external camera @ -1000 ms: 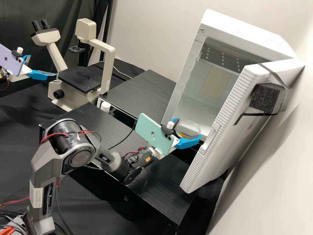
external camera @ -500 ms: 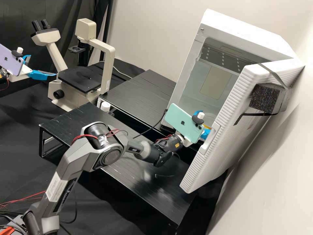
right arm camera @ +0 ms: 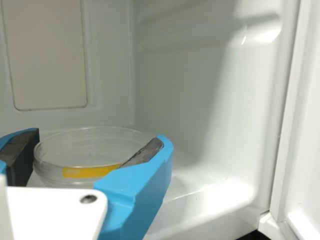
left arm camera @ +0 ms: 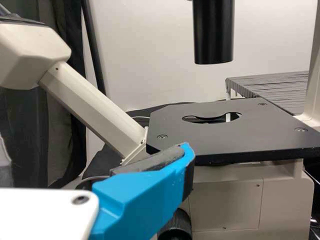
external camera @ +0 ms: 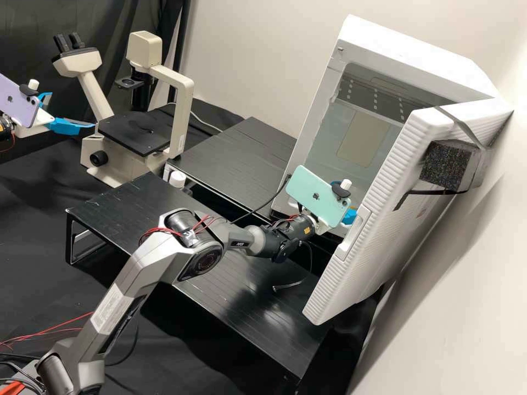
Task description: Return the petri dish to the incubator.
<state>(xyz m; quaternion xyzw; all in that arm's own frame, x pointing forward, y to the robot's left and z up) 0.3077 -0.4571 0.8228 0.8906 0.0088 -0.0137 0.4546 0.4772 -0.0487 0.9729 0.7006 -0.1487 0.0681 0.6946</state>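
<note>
In the high view, I'm keeping the left gripper (external camera: 72, 110) near the microscope (external camera: 137, 133), its fingers spreading apart around nothing. My right gripper (external camera: 349, 215) is reaching in at the opening of the white incubator (external camera: 409, 49), partly hiding behind a green phone (external camera: 317, 196); the door (external camera: 398, 230) is standing open.

In the left wrist view, I'm seeing one blue finger (left arm camera: 142, 195) pointing toward the black stage plate (left arm camera: 225, 132).

In the right wrist view, my right gripper (right arm camera: 97, 142) is grasping the clear petri dish (right arm camera: 85, 147) between its dark pads, a yellow strip showing on the rim. The dish is sitting inside the incubator; whether it's touching the floor, I'm not managing to tell.
</note>
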